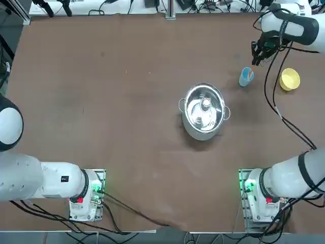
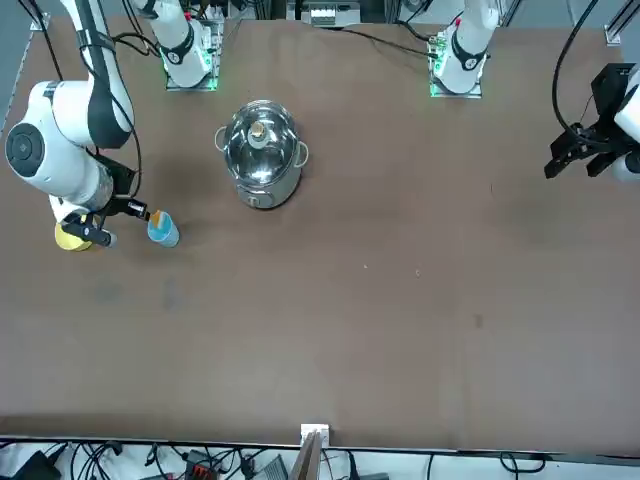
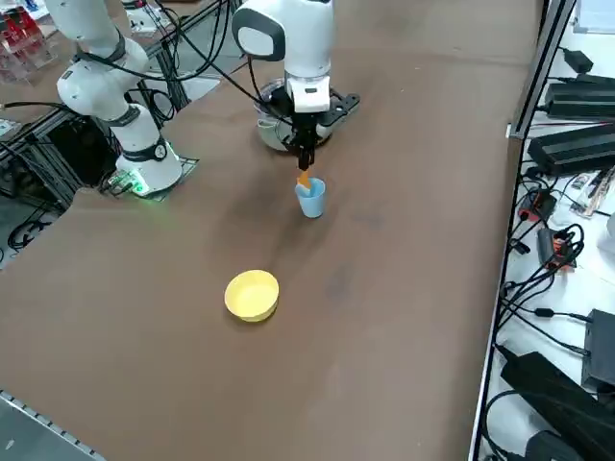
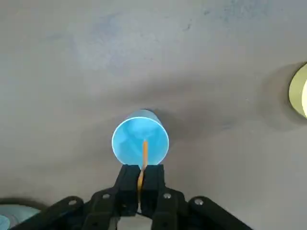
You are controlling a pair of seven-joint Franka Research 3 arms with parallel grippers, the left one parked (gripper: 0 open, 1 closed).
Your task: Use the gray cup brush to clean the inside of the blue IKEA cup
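Pot of silvery metal (image 1: 204, 114), round, with a clear lid and two loop handles, stands on the brown tabletop (image 1: 127, 127) leftmost of the tableware in the top view. The lid sits on it, with a knob at its middle.

To its right, well apart from it, is the small light-blue plastic cup (image 1: 245, 78), plain and slightly tapered. It stands upright on the table with its mouth facing up. The cup lies just beside the tips of the right gripper (image 4: 142, 168), which is lowered close over the rim on the side toward the table's right edge in the top view. In the right wrist view, the cup's round mouth opens directly ahead of the two black fingers.

Those fingers are pressed nearly together, with the thin, stick-like brush with the orange handle (image 4: 145, 153) pinched between them. Its orange length shows in the narrow slit between the fingers and beyond their tips, where it overlaps the cup's opening. The right side view shows the same orange piece between the fingertips and the cup's mouth; how deep it reaches, I cannot tell.

Farther right in the top view, near the cup but apart from it, sits the round yellow plastic bowl (image 1: 290, 80), its open side up.
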